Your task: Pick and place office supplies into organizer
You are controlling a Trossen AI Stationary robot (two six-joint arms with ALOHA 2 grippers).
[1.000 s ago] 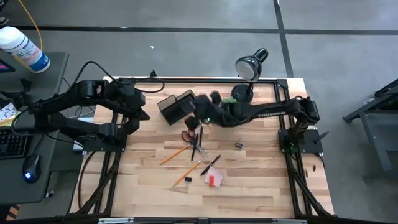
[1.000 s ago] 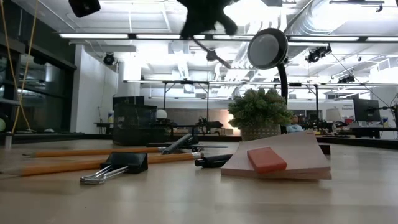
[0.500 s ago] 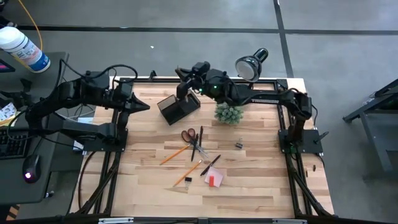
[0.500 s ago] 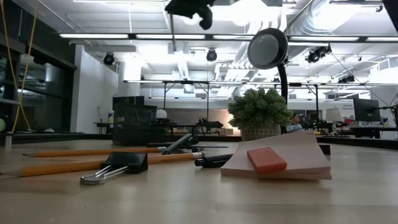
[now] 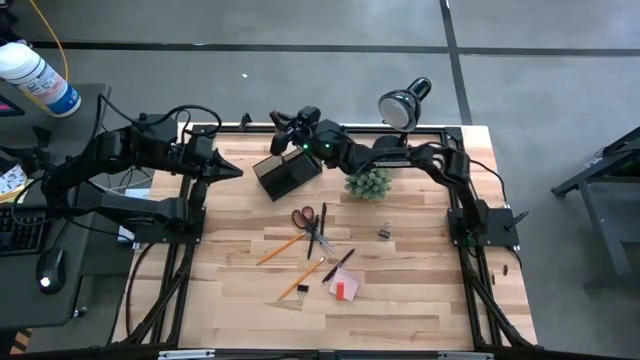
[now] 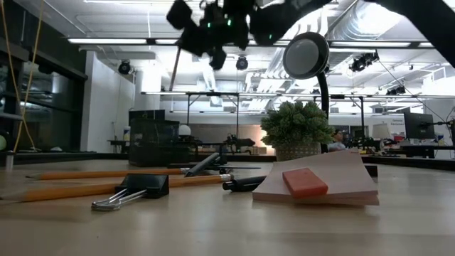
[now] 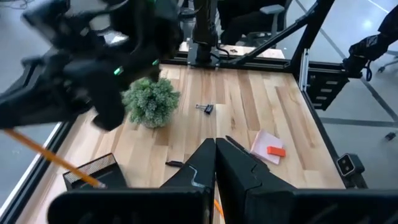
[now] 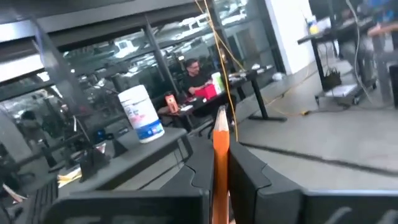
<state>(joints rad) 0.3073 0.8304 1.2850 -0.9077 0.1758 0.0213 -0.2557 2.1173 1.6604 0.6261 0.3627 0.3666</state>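
The right hand (image 5: 283,128) is clamped on an orange pencil (image 8: 221,163) up above the organizer (image 5: 286,173), which sits just below and beside it, so if it lets go off-centre the pencil could clip the rim and roll onto the worktop (image 5: 420,290).

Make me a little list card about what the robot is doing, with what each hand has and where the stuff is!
right gripper: shut on a pencil, up above the organizer
left gripper: shut, empty, waiting at the table's left side
on the table: scissors, more pencils, binder clip, pink sticky-note pad
also there: plant, desk lamp
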